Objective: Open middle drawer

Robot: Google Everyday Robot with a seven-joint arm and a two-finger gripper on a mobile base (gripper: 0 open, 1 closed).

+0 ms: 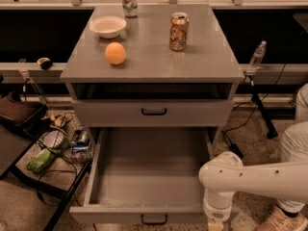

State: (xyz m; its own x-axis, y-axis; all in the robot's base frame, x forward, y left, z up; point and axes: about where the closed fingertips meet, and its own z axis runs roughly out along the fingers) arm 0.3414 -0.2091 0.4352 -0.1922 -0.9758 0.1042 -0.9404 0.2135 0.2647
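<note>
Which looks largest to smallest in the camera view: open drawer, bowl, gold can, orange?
Largest: open drawer.
Next: bowl and gold can, too alike to rank.
Smallest: orange.
The gripper is at the bottom edge, beside the drawer's front.

Matt middle drawer [149, 177], glossy metal can [178, 31]; matt claw [215, 225] at bottom edge
</note>
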